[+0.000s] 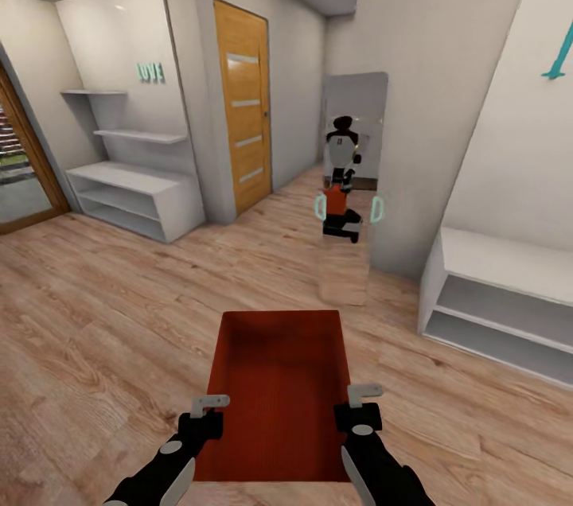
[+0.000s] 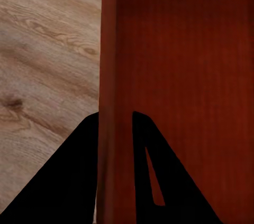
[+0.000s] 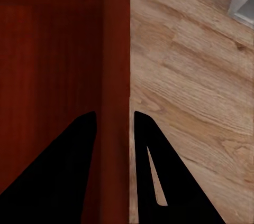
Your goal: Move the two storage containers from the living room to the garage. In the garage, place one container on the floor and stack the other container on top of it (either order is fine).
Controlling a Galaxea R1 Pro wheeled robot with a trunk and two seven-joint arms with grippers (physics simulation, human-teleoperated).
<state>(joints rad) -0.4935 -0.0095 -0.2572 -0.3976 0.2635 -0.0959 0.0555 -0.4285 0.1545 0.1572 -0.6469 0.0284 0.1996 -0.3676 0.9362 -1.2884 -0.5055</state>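
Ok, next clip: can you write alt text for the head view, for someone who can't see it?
Both grippers, left and right, clamp the side walls of an orange-red lidless rectangular storage container carried above a light wood-plank floor. Ahead, a tall wall mirror reflects the robot, with an orange wooden door and white shelf units to its left.

Light wood-plank floor [image 1: 119,315] carries two white shelf units [image 1: 135,200], a leaning mirror [image 1: 350,251].

Both black arms reach forward side by side, left pincer [image 1: 209,404] and right pincer [image 1: 364,395] each clamped on an opposite side wall of the orange-red rectangular bin [image 1: 274,387]
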